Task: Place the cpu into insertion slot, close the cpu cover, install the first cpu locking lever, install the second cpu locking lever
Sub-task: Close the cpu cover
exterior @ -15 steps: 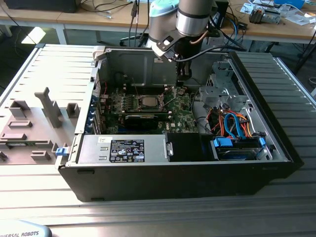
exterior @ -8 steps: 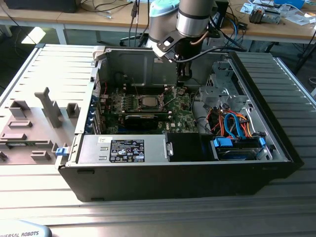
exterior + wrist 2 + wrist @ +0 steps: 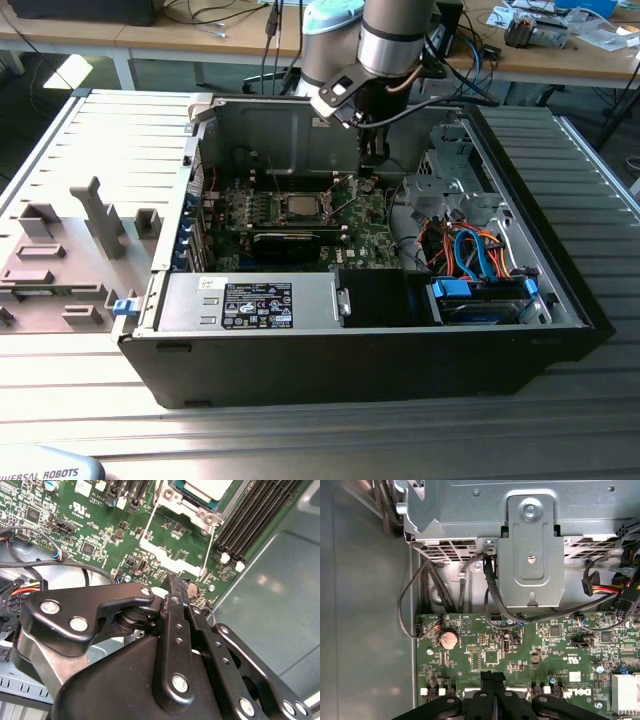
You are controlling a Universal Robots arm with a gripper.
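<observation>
The claw (image 3: 176,586) is clenched, its 2 fingers pressed together with nothing between them. It hangs inside the open computer case (image 3: 540,330), low over the green motherboard (image 3: 490,655). In the first wrist view its tips point at the board near the round coin battery (image 3: 448,639).

The cpu (image 3: 202,487) already lies flat in the insertion slot (image 3: 320,207), near the claw but apart from it. Its pale metal top faces up. A silvery frame, part of the socket, lies around the chip's edge. The cpu cover stands open on the side toward the claw. Thin pale lines reach from one side of the socket toward the claw; they are the side arms of the open cover.

By its look, the chip should be light, stiff and thin, with a smooth top that offers little grip. Its underside and the socket contacts are likely delicate, so any hold belongs on 2 opposite edges, kept level. The cover appears to be thin sheet metal, rigid enough to push at its free edge and probably hinged. The long black memory slots (image 3: 255,515) run just beside the socket, leaving little room on that side.
</observation>
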